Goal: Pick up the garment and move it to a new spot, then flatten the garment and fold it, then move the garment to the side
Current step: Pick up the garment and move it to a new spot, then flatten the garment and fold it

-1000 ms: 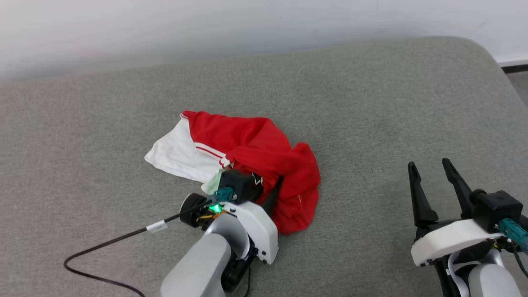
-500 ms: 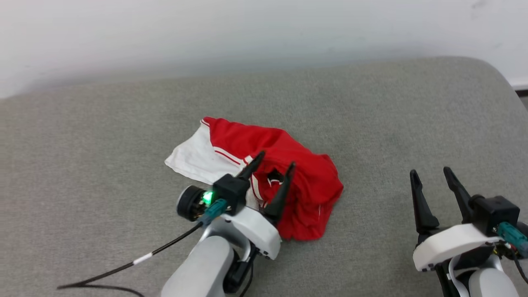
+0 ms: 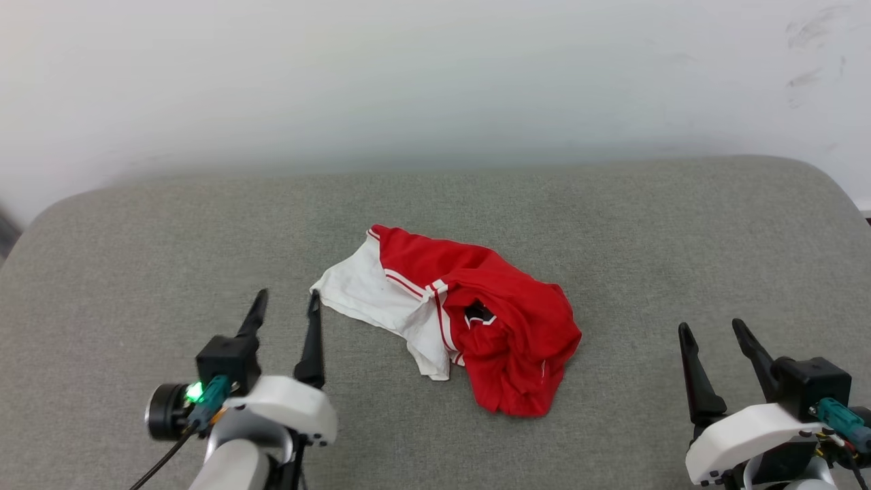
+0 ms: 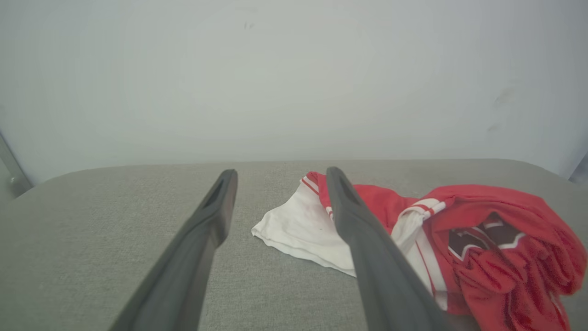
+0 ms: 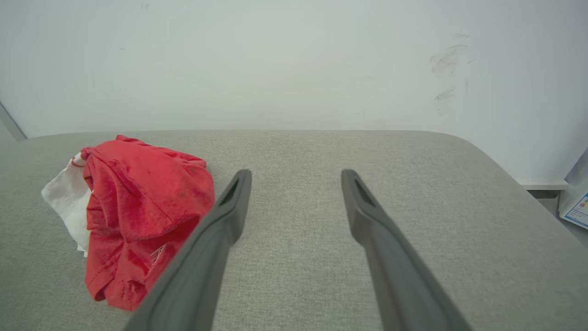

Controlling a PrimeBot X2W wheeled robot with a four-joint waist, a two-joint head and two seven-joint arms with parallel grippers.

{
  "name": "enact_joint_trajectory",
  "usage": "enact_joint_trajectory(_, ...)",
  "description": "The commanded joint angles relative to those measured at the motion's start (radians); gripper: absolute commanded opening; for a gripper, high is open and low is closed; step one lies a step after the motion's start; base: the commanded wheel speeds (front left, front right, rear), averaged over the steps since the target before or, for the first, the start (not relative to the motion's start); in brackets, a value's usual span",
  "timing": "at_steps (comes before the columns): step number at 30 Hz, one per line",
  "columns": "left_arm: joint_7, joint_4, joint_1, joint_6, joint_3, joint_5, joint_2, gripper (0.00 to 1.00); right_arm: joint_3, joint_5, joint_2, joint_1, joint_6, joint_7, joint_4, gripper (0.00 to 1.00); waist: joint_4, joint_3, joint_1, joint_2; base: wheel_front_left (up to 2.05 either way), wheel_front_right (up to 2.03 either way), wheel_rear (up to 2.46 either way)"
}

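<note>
Shirt (image 3: 500,303) of red and white cloth lies crumpled in a loose heap near the middle of a grey cushion (image 3: 612,218), with nothing gripping it. Its white cloth spreads flat toward the robot's left, edged with red-and-white striped trim, while the red cloth is bunched up in folds toward the right and the near side. A bit of black lettering with a white outline peeks out from a fold in the red. The left gripper (image 3: 287,298) sits at the lower left of the head view, fingers spread wide and holding nothing. Its right finger tip is just beside the white corner of the shirt, but does not touch it. A green light (image 3: 195,391) glows on that wrist, and a dark cable (image 3: 158,465) runs off from it to the bottom edge. In the left wrist view the shirt lies off to the right, partly behind the right-hand finger. The right gripper (image 3: 710,327) sits at the lower right, well apart from the shirt, fingers likewise spread wide and empty above bare cushion. A pale wall (image 3: 435,82) rises behind the cushion, with a few dark scuff marks (image 3: 810,41) near its upper right.
</note>
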Motion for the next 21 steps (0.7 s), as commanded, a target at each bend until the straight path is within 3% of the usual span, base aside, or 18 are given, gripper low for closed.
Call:
enact_joint_trajectory(1,-0.002,-0.005,0.014,0.003,0.004,0.0,0.002,1.0,0.001,0.001,0.001,0.014,0.0,0.002,-0.005,1.0,0.002,-0.004,0.0001,0.0,0.0,0.0,0.0)
enact_joint_trajectory(8,-0.002,-0.019,0.084,-0.006,0.023,0.003,0.04,1.0,0.045,-0.021,0.001,0.029,0.0,0.017,-0.025,1.0,0.004,-0.026,0.0001,0.0,0.0,0.0,0.0)
enact_joint_trajectory(21,0.0,-0.035,0.103,-0.003,0.009,-0.009,0.037,1.0,0.063,-0.01,0.001,0.036,0.0,0.032,-0.07,1.0,-0.003,-0.034,0.0001,0.0,0.0,0.0,0.0)
